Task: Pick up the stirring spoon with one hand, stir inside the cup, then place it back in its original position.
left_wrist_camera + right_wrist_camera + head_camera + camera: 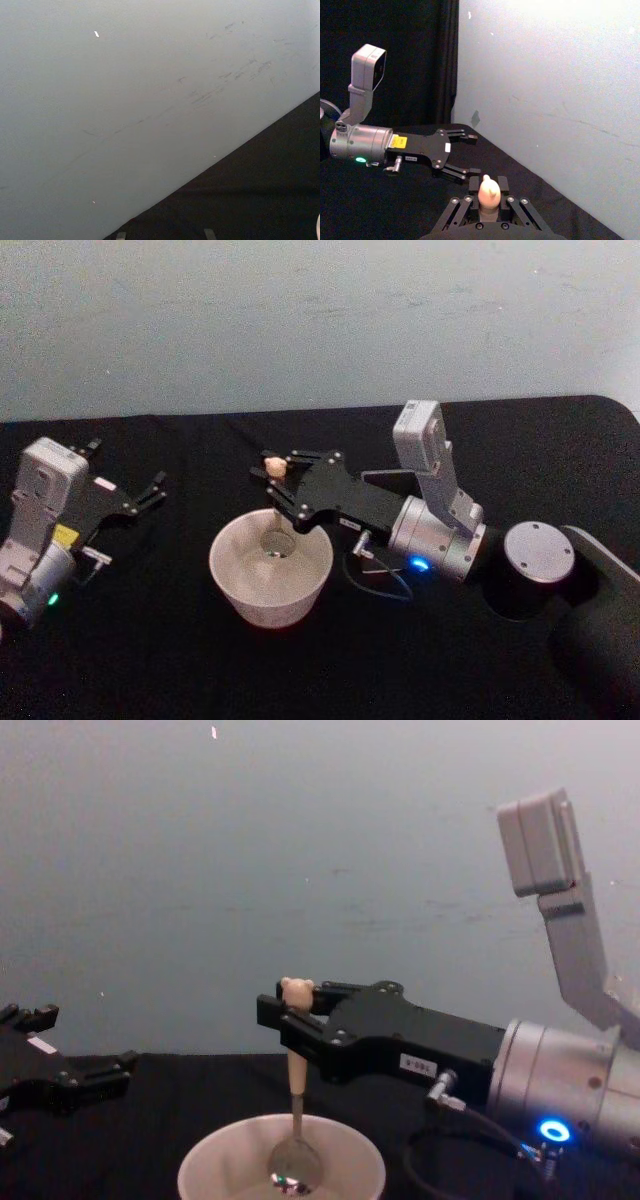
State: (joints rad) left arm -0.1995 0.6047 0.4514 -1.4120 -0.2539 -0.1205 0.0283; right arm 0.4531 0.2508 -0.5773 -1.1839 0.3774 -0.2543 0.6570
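Observation:
The cream cup (pixel 232 585) stands on the black table in front of me. My right gripper (pixel 277 483) hovers over its far rim, shut on the cream handle of the stirring spoon (pixel 296 1072). The spoon hangs upright, bear head (pixel 295 989) above the fingers and metal bowl (pixel 293 1160) down inside the cup (pixel 200 1172). The right wrist view shows the bear head (pixel 489 192) between the pads. A dark grey shape behind my right arm looks like the holder (pixel 385 480), mostly hidden. My left gripper (pixel 125 468) rests open and apart at the left, holding nothing.
A pale wall runs along the table's far edge. My right arm's base (pixel 535 565) and a cable loop (pixel 385 585) sit right of the cup. Bare black cloth lies between the cup and my left gripper (pixel 75 1042), and in front of the cup.

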